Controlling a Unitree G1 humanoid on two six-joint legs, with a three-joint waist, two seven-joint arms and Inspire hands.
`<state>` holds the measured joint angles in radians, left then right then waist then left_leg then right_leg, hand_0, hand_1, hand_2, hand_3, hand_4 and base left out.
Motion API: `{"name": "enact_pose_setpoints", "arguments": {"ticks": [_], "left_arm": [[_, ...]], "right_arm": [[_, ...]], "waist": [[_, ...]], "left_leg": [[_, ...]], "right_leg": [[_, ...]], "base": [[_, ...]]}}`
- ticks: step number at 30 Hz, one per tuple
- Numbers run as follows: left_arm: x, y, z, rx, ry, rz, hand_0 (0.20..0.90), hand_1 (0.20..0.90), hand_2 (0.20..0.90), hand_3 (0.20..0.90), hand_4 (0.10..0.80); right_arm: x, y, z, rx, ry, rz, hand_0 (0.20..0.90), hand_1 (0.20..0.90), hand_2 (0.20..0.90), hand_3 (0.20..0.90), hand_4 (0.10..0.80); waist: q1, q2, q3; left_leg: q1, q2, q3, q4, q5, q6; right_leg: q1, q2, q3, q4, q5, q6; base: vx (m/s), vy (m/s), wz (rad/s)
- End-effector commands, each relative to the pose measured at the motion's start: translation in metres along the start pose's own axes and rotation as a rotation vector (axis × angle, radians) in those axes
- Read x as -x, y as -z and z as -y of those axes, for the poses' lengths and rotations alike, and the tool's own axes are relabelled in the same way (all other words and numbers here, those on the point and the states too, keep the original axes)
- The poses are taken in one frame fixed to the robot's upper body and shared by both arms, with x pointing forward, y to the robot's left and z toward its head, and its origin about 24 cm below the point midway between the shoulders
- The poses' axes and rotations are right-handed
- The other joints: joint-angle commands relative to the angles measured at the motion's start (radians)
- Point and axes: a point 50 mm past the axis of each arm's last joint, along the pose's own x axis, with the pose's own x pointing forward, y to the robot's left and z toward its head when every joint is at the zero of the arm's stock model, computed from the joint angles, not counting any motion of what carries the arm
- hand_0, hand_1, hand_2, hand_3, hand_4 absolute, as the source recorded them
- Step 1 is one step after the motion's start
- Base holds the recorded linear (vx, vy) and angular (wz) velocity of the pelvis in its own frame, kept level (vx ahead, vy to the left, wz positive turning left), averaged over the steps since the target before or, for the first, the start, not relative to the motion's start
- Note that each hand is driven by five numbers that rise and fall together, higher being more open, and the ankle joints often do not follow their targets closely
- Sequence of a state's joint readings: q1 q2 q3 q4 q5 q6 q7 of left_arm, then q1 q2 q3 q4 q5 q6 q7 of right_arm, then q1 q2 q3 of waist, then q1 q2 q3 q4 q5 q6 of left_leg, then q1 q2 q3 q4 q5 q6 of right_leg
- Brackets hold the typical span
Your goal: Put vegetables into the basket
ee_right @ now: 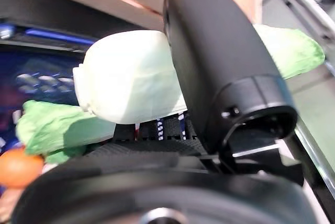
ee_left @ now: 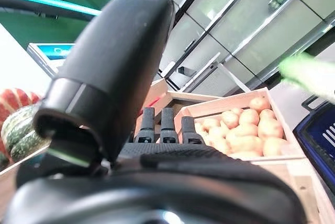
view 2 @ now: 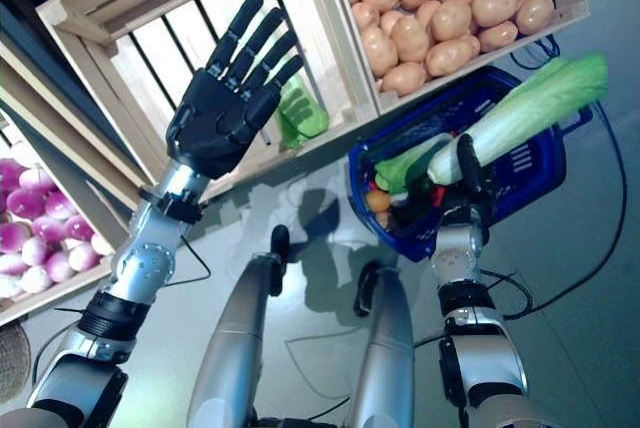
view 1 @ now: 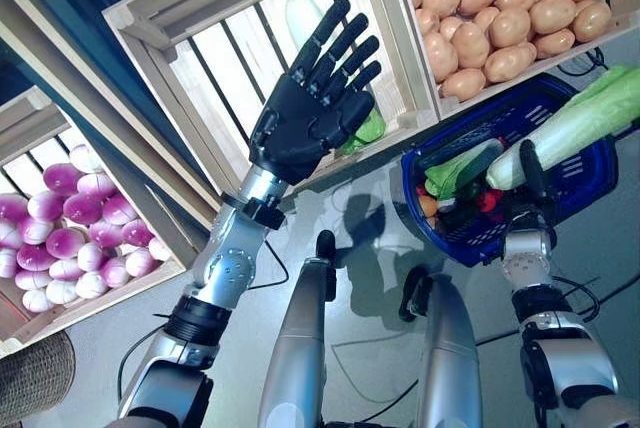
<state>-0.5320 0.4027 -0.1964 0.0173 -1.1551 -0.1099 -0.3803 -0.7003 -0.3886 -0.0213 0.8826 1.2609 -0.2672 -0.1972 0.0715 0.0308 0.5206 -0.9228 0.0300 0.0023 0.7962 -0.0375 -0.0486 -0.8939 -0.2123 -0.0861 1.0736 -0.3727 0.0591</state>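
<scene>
One cabbage [view 2: 520, 108] in right hand [view 2: 465, 170]

My left robot hand [view 1: 310, 113] hides most of the green vegetable [view 1: 368, 130] in the empty crate [view 1: 190, 8]. In the basket [view 1: 590, 163], the cabbage [view 1: 575, 123] covers the small items below it; I cannot tell what they are. The potato crate [view 1: 560, 60] is cut off at the top edge.

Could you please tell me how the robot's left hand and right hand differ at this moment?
The left hand is raised before the slatted crate with fingers straight and holds nothing; the right hand is closed round a cabbage above the blue basket. Both are dark.
</scene>
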Motion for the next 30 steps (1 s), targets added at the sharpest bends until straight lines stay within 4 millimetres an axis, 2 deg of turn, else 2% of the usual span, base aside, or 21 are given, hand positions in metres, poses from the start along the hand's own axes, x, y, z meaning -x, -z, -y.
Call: {"name": "enact_pose_setpoints", "arguments": {"ticks": [1, 4, 5, 6, 7, 9, 16, 20, 22, 25, 27, 29, 30], "left_arm": [[-0.034, -0.030, 0.052, 0.032, 0.301, 0.218, 0.900, 0.900, 0.900, 0.900, 0.800], [-0.037, -0.029, 0.054, 0.038, 0.301, 0.218, 0.900, 0.900, 0.900, 0.900, 0.800], [-0.037, -0.029, 0.054, 0.046, 0.300, 0.220, 0.900, 0.900, 0.900, 0.900, 0.800], [-0.037, -0.029, 0.054, 0.046, 0.304, 0.223, 0.900, 0.900, 0.900, 0.900, 0.800], [-0.038, -0.029, 0.054, 0.047, 0.303, 0.223, 0.900, 0.900, 0.900, 0.900, 0.800], [-0.038, -0.029, 0.056, 0.040, 0.311, 0.219, 0.900, 0.900, 0.900, 0.900, 0.800], [-0.040, -0.029, 0.061, 0.019, 0.315, 0.224, 0.900, 0.900, 0.900, 0.900, 0.800], [-0.044, -0.029, 0.064, -0.001, 0.310, 0.216, 0.900, 0.900, 0.900, 0.900, 0.800], [-0.044, -0.029, 0.063, -0.030, 0.276, 0.208, 0.900, 0.900, 0.900, 0.900, 0.800], [-0.044, -0.030, 0.059, -0.088, 0.244, 0.193, 0.900, 0.900, 0.900, 0.900, 0.800], [-0.042, -0.034, 0.055, -0.308, 0.189, 0.196, 0.900, 0.900, 0.900, 0.900, 0.800], [-0.040, -0.040, 0.054, -0.470, 0.160, 0.203, 0.900, 0.900, 0.900, 0.900, 0.800], [-0.036, -0.048, 0.052, -0.611, 0.120, 0.231, 0.900, 0.900, 0.900, 0.900, 0.800]], "right_arm": [[-0.011, -0.039, -0.039, 0.138, -0.139, 0.107, 0.300, 0.300, 0.300, 0.300, 0.400], [-0.013, -0.037, -0.043, 0.198, -0.145, 0.085, 0.300, 0.300, 0.300, 0.300, 0.400], [-0.013, -0.033, -0.047, 0.252, -0.156, 0.071, 0.488, 0.488, 0.488, 0.488, 0.525], [-0.013, -0.030, -0.050, 0.292, -0.161, 0.064, 0.811, 0.811, 0.811, 0.811, 0.740], [-0.013, -0.026, -0.053, 0.334, -0.160, 0.044, 0.900, 0.900, 0.900, 0.900, 0.800], [-0.013, -0.022, -0.056, 0.398, -0.152, 0.032, 0.900, 0.900, 0.900, 0.900, 0.800], [-0.015, -0.014, -0.043, 0.615, 0.008, -0.006, 0.900, 0.900, 0.900, 0.900, 0.800], [-0.017, -0.020, -0.042, 0.740, 0.081, 0.046, 0.900, 0.900, 0.900, 0.900, 0.800], [-0.017, -0.026, -0.047, 0.880, 0.129, 0.119, 0.900, 0.900, 0.900, 0.900, 0.800], [-0.017, -0.032, -0.049, 0.984, 0.189, 0.180, 0.900, 0.900, 0.900, 0.900, 0.800], [-0.016, -0.038, -0.055, 1.133, 0.199, 0.270, 0.900, 0.900, 0.900, 0.900, 0.800], [-0.016, -0.042, -0.055, 1.134, 0.212, 0.278, 0.900, 0.900, 0.900, 0.900, 0.800], [-0.015, -0.044, -0.052, 1.092, 0.213, 0.278, 0.900, 0.900, 0.900, 0.900, 0.800]], "waist": [[0.003, 0.027, -0.002], [0.003, 0.032, -0.001], [0.005, 0.035, -0.001], [0.005, 0.037, -0.001], [0.004, 0.037, -0.001], [0.005, 0.038, -0.001], [0.008, 0.041, -0.001], [0.009, 0.042, -0.001], [0.012, 0.042, -0.001], [0.013, 0.045, -0.001], [0.013, 0.046, -0.001], [0.012, 0.048, -0.001], [0.013, 0.051, -0.001]], "left_leg": [[0.001, -0.036, 0.015, 0.234, -0.268, 0.046], [-0.028, -0.040, 0.016, 0.266, -0.276, 0.051], [-0.047, -0.041, 0.018, 0.284, -0.280, 0.054], [-0.055, -0.040, 0.019, 0.291, -0.283, 0.058], [-0.067, -0.039, 0.019, 0.299, -0.282, 0.058], [-0.074, -0.041, 0.019, 0.300, -0.279, 0.056], [-0.094, -0.040, 0.019, 0.324, -0.275, 0.052], [-0.103, -0.036, 0.017, 0.326, -0.271, 0.052], [-0.102, -0.037, 0.016, 0.320, -0.266, 0.053], [-0.105, -0.035, 0.016, 0.323, -0.268, 0.056], [-0.102, -0.035, 0.016, 0.317, -0.267, 0.055], [-0.099, -0.031, 0.016, 0.309, -0.262, 0.052], [-0.099, -0.031, 0.016, 0.306, -0.263, 0.051]], "right_leg": [[-0.019, 0.016, 0.001, 0.036, 0.067, -0.051], [-0.049, 0.017, 0.008, 0.064, 0.061, -0.053], [-0.067, 0.018, 0.013, 0.079, 0.058, -0.054], [-0.079, 0.016, 0.015, 0.088, 0.056, -0.054], [-0.092, 0.019, 0.018, 0.098, 0.057, -0.054], [-0.101, 0.021, 0.021, 0.102, 0.060, -0.054], [-0.120, 0.026, 0.026, 0.121, 0.063, -0.054], [-0.127, 0.029, 0.025, 0.123, 0.065, -0.055], [-0.128, 0.032, 0.023, 0.117, 0.071, -0.054], [-0.130, 0.033, 0.022, 0.116, 0.069, -0.056], [-0.126, 0.039, 0.018, 0.106, 0.074, -0.053], [-0.122, 0.041, 0.015, 0.095, 0.079, -0.050], [-0.122, 0.043, 0.015, 0.091, 0.077, -0.050]], "base": [[-0.021, 0.042, 0.04], [-0.010, 0.039, 0.03], [-0.013, 0.034, 0.02], [-0.019, 0.048, 0.02], [-0.008, 0.037, 0.01], [0.003, 0.035, 0.00], [0.007, 0.006, 0.00], [0.000, 0.000, 0.00], [0.000, 0.000, 0.00], [0.015, -0.026, -0.01], [0.019, -0.041, 0.00], [0.010, -0.039, 0.01], [0.013, -0.033, 0.01]]}}
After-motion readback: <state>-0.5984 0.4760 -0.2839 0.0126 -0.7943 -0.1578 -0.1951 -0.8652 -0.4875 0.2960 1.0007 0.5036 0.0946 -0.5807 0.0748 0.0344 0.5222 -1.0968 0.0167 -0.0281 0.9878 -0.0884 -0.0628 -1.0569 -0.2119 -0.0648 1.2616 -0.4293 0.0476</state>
